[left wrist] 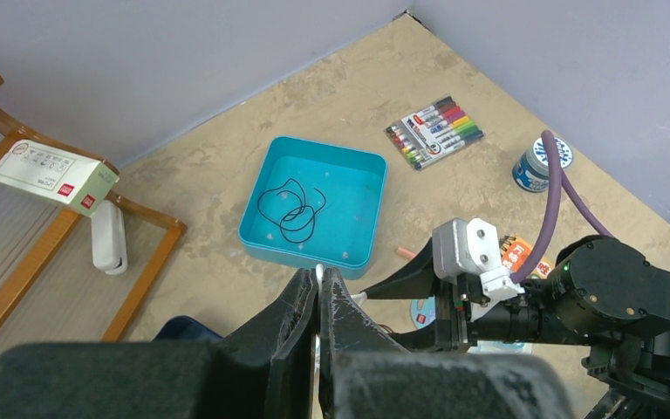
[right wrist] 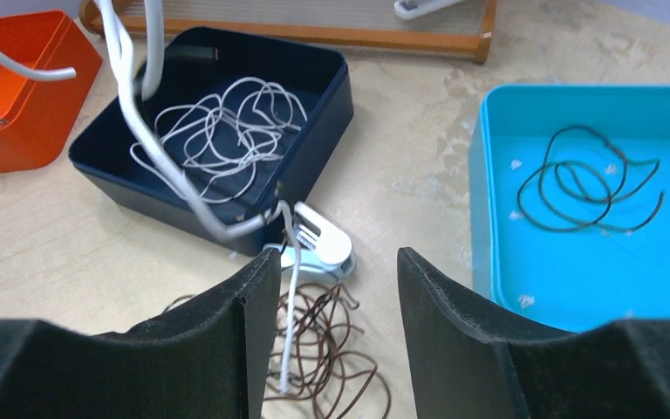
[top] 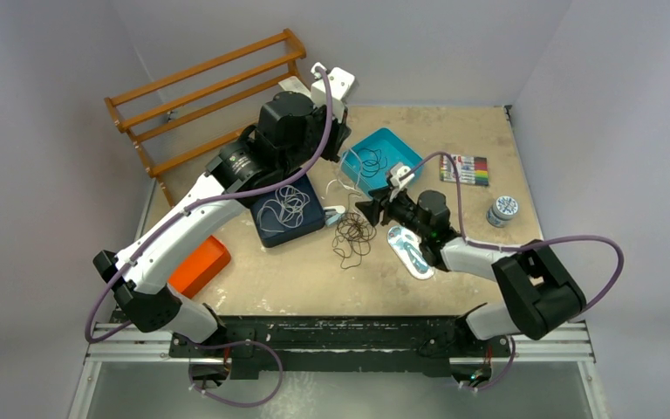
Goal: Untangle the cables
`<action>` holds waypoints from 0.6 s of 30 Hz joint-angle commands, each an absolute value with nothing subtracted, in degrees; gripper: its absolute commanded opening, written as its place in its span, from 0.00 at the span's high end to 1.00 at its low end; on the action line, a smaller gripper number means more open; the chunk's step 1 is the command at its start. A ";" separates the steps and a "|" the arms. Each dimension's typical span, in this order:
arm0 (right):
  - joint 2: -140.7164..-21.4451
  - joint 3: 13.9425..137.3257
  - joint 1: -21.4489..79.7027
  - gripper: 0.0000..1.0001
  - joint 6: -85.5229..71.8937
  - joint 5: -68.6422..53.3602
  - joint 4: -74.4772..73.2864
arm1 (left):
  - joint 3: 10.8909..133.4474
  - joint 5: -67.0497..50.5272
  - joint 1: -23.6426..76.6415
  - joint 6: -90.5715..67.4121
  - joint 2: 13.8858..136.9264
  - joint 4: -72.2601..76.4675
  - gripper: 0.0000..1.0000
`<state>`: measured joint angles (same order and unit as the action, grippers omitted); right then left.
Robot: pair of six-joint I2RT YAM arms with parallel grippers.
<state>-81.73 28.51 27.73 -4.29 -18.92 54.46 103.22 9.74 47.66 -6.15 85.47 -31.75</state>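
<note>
Overhead view of a tan table with two robot arms. Left of centre, a navy tray [top: 301, 231] holds loose loops of the white cable [top: 283, 209]. One white strand climbs from the brown tangle to the left gripper [left wrist: 318, 276], whose fingers are pressed together on that strand. The left arm stretches from the lower left to the upper middle, with its wrist tipped downward. Just right of the tray, the brown cable [top: 353, 236] lies tangled on the table, and a white strand drops into it. The right gripper [right wrist: 336, 257], half spread and holding nothing, hovers low over the tangle, its arm folded in from the lower right. Upper right of centre, the black cable [top: 369, 161] lies alone in a teal tray [left wrist: 349, 188]. The step appears to be freeing white from brown. This would go best by pinning the brown loops while the white strand is lifted slowly.
</note>
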 commanded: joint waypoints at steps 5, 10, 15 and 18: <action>-76.68 24.40 27.68 0.47 -10.70 -20.24 61.48 | 103.82 11.15 47.42 -5.04 83.25 -28.32 1.00; -68.44 24.71 27.72 0.41 -11.12 -19.17 59.21 | 103.19 11.41 47.46 -5.25 83.32 -28.31 1.00; -62.12 27.00 27.77 0.37 -9.58 -18.69 56.12 | 102.55 11.05 47.46 -5.32 83.33 -28.33 1.00; -61.87 30.33 27.69 0.36 -7.95 -19.51 54.69 | 102.06 10.24 47.46 -5.58 83.41 -28.12 1.00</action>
<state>-62.83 24.99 27.75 -9.87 -19.03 55.48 102.43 10.72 47.64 -6.17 85.45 -30.92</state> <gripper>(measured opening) 0.635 0.012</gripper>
